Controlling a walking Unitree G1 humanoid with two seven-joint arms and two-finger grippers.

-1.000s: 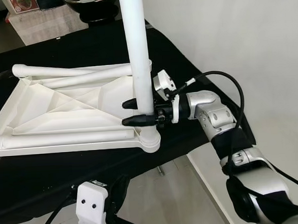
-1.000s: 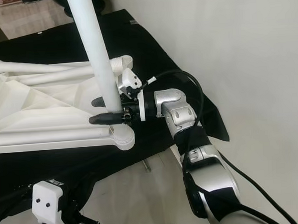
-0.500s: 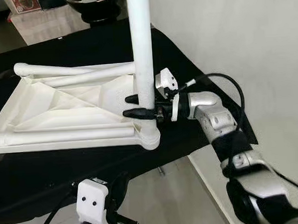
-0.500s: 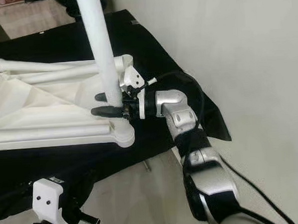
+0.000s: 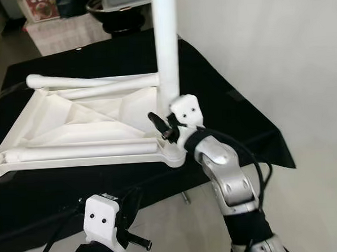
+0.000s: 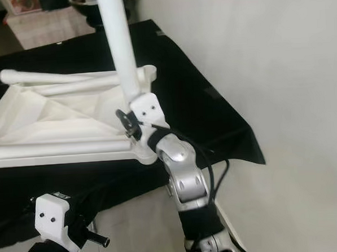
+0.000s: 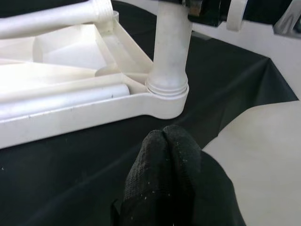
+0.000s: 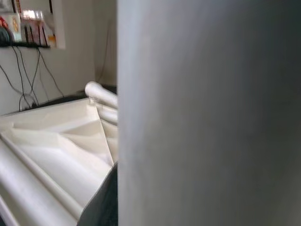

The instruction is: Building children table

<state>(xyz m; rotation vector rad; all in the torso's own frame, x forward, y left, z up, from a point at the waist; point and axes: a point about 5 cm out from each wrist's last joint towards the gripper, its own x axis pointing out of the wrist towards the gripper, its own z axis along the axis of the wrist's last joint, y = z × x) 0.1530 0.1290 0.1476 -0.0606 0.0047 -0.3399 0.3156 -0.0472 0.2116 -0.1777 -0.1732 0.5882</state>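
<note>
A white plastic tabletop lies upside down on a desk draped in black cloth, its ribbed underside facing up. One leg stands upright in the socket at the tabletop's corner nearest the desk's front right edge, rising out of the top of the head views. Two more legs lie loose in the tabletop: one along its front edge, another along its far edge with a further tube just beside it. The right gripper is at the lower part of the upright leg, just above the socket, its white wrist housing pressed close against the leg; a black finger shows on the leg's left side, but I cannot tell how wide the fingers stand or whether they clamp the leg. In the right wrist view the leg sits very close to the lens as a broad pale column. The left gripper hangs low in front of the desk's front edge, below the tabletop corner, its two black fingers pressed together and holding nothing. A pale wall runs beside the desk's right edge.
</note>
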